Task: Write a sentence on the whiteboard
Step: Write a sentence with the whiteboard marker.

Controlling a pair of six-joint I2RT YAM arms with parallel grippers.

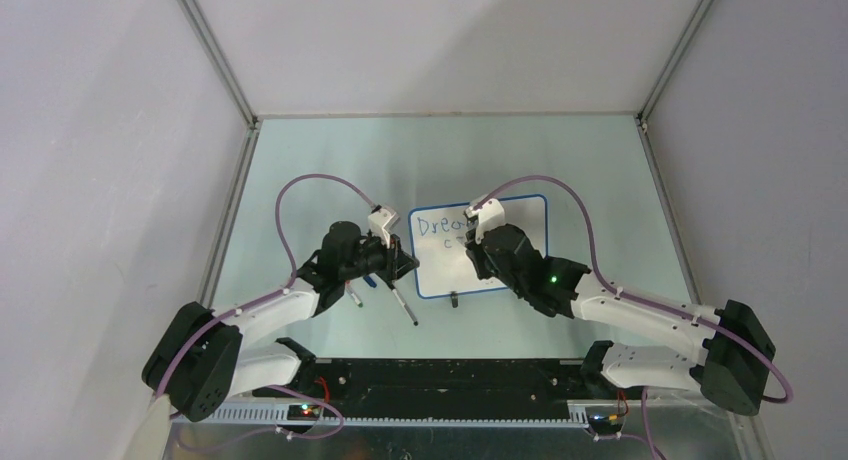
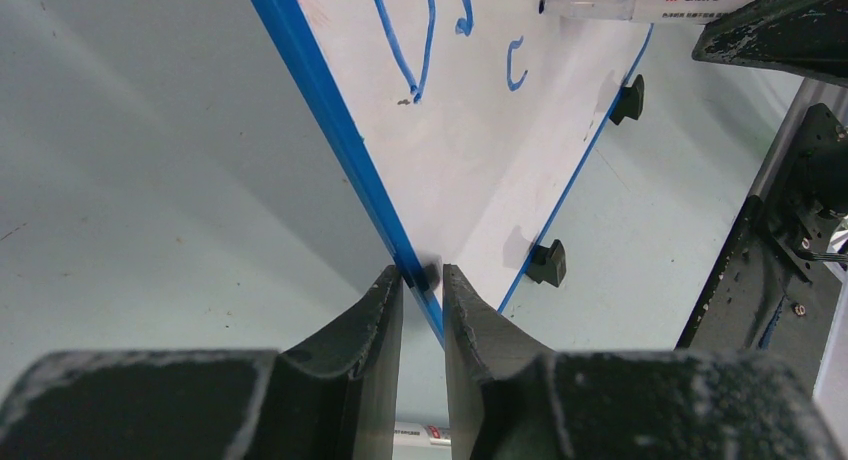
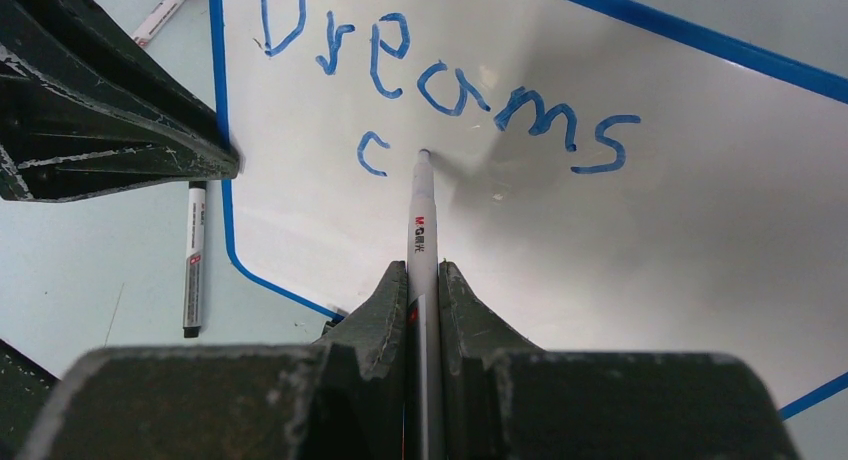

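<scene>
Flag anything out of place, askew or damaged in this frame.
Nothing damaged or spilled. At least three spares lie loose on the table left of the whiteboard: a black-tipped marker, a blue one and a red-capped marker. The left gripper clamps the board's rim; the right gripper holds the writing marker.

A pale green table (image 1: 300,170) stands inside white walls (image 1: 100,130) with metal corner posts (image 1: 215,60). On the near side of the left gripper (image 2: 422,273) a black-tipped marker (image 1: 404,306) lies flat on the table. A second marker (image 1: 350,298) lies further left of it. A red-capped marker (image 3: 165,8) peeks out past the gripper; whether it is that second one, I cannot tell. A black rail (image 1: 440,375) runs along the near edge.
</scene>
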